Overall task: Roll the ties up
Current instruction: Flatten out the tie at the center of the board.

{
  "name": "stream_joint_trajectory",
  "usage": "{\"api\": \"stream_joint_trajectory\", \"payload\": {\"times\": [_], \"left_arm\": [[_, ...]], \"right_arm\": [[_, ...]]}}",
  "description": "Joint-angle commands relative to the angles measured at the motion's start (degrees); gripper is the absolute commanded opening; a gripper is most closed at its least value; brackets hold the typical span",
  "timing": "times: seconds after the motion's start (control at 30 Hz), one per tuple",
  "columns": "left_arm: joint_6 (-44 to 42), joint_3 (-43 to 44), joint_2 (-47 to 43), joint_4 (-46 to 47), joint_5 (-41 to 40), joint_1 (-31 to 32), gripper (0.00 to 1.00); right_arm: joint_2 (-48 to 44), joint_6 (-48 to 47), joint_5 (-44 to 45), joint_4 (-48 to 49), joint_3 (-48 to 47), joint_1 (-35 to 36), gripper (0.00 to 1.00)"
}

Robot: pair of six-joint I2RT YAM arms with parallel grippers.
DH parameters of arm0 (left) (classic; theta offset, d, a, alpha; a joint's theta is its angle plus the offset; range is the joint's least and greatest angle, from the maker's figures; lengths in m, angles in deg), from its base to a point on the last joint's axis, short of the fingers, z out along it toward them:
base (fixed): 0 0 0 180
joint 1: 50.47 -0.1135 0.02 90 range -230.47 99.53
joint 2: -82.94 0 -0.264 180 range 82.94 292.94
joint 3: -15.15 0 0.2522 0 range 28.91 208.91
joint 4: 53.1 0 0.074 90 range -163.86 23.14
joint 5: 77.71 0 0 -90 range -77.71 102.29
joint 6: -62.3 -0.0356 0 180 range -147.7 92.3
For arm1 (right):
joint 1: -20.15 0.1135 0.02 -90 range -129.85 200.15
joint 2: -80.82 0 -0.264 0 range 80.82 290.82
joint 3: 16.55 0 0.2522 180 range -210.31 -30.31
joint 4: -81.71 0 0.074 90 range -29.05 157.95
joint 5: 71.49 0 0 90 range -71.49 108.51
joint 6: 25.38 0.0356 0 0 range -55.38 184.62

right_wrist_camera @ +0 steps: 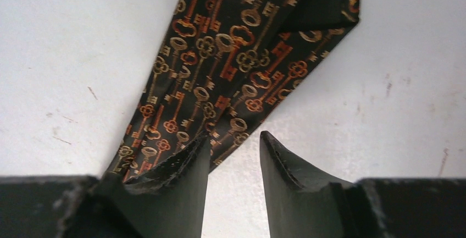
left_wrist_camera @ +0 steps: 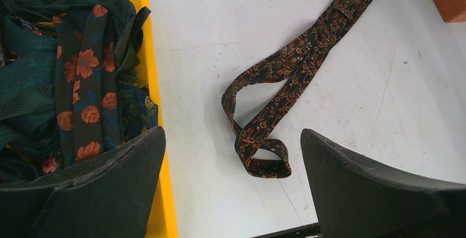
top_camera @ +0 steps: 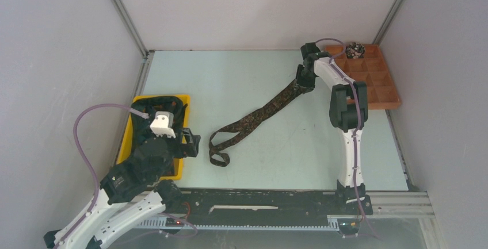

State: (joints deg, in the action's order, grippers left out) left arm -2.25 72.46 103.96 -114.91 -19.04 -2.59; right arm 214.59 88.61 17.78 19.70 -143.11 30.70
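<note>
One rolled tie [top_camera: 355, 49] is already sitting in the wooden divider tray [top_camera: 384, 105] just beside the right gripper [right_wrist_camera: 235, 139], so the job is barely begun. The key-patterned tie [right_wrist_camera: 231, 56] is lying unrolled, its wide end under those fingers. They are standing slightly apart, one resting on the cloth's edge, pinching nothing. The left gripper [left_wrist_camera: 233, 139] is hanging spread wide with the tie's looped narrow end just ahead. More ties [left_wrist_camera: 82, 73] are waiting in the yellow bin [left_wrist_camera: 156, 84] beside it. The pale table [top_camera: 241, 76] is looking scuffed, with plain white walls closing it in.
</note>
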Motion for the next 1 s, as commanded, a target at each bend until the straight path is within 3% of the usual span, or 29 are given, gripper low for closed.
{"api": "stream_joint_trajectory", "payload": {"times": [0.0, 0.27, 0.4, 0.57, 0.8, 0.97], "left_arm": [[0.2, 0.7, 0.8, 1.2, -0.3, 0.1, 1.0], [0.5, 0.7, 1.0, 1.0, -1.4, 0.0, 1.0], [0.6, 0.7, 1.2, 0.9, -1.9, 0.0, 1.0], [0.8, 0.7, 1.5, 0.7, -2.5, -0.1, 1.0], [0.8, 0.7, 2.4, 0.7, -2.6, -0.1, 1.0], [0.8, 0.7, 2.5, 0.7, -2.6, -0.1, 1.0]], "right_arm": [[2.3, 1.2, -2.1, 2.6, -2.7, -0.2, 0.39], [7.7, 0.6, 0.6, -1.2, -7.5, -0.6, 0.3], [9.4, -0.3, 4.7, -3.2, -10.3, 0.1, 0.11], [11.8, -1.3, 7.9, -5.6, -15.4, 0.7, 0.0], [11.6, -2.5, 9.3, -4.5, -16.5, 1.0, 0.0], [13.8, -3.1, 7.8, -5.3, -23.1, -1.1, 0.0]]}}
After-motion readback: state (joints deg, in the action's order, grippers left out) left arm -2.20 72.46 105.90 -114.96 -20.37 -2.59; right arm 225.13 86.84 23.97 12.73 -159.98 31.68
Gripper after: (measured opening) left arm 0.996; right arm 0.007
